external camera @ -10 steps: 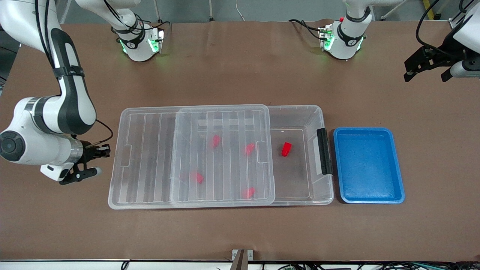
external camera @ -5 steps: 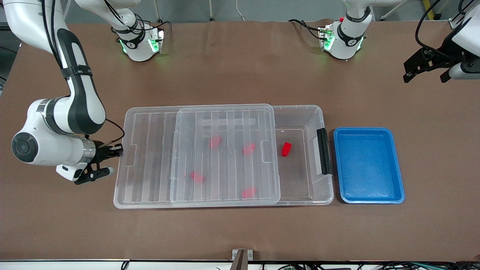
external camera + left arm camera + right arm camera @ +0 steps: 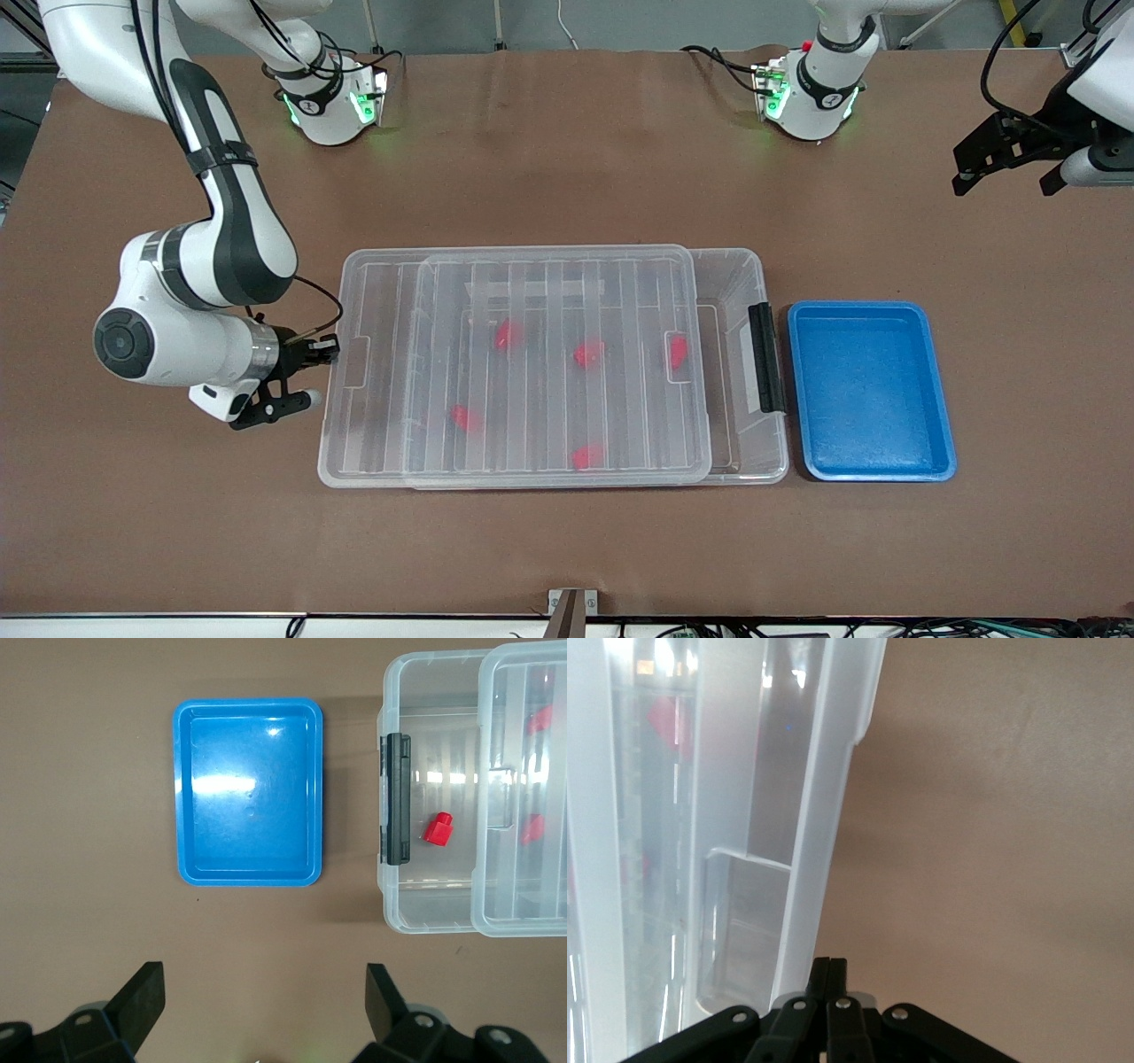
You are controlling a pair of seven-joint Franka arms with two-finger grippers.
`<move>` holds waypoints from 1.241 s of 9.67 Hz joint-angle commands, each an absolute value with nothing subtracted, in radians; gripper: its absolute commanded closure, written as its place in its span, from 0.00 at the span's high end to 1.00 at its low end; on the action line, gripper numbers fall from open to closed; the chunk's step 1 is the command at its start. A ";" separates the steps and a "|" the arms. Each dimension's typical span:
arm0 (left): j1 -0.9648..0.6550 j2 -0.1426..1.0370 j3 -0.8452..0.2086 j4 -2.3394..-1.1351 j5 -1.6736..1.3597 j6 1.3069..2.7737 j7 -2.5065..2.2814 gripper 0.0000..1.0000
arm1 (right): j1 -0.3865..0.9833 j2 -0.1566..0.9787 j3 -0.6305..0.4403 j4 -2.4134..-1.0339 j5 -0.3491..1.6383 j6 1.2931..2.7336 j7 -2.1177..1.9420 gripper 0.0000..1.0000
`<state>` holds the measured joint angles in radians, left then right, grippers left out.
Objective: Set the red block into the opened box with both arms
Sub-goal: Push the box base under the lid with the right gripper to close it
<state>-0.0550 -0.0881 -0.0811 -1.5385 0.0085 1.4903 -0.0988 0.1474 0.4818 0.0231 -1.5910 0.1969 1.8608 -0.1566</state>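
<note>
Right against the closed right claw (image 3: pixel 330 352), the ribbed clear lid (image 3: pixel 549 368) half-covers the clear plastic box (image 3: pixel 769 266) holding red blocks (image 3: pixel 677 351); closing looks underway, needing a straight push, while the open left claw (image 3: pixel 1010 164) waits over bare worktop (image 3: pixel 567 159).

robot lab: two bench-mounted arms (image 3: pixel 213 257)

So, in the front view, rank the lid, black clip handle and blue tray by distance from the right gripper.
From the shut right gripper:
1. Lid, its short edge against the fingertips.
2. Black clip handle, on the box's short side by the tray.
3. Blue tray, at the left arm's end.
</note>
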 commanded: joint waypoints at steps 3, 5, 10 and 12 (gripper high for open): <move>-0.057 -0.081 -0.078 -1.554 0.002 1.490 -0.084 1.00 | 0.179 0.515 0.072 -1.549 0.221 1.867 -0.042 0.00; -0.058 -0.081 -0.078 -1.554 0.008 1.488 -0.087 1.00 | 0.199 0.543 0.080 -1.528 0.222 1.878 -0.009 0.00; -0.052 -0.072 -0.077 -1.554 0.014 1.489 -0.087 1.00 | 0.207 0.545 0.114 -1.528 0.221 1.901 0.049 0.00; -0.055 -0.071 -0.075 -1.554 0.015 1.494 -0.089 1.00 | 0.164 0.528 0.107 -1.496 0.207 1.881 0.046 0.56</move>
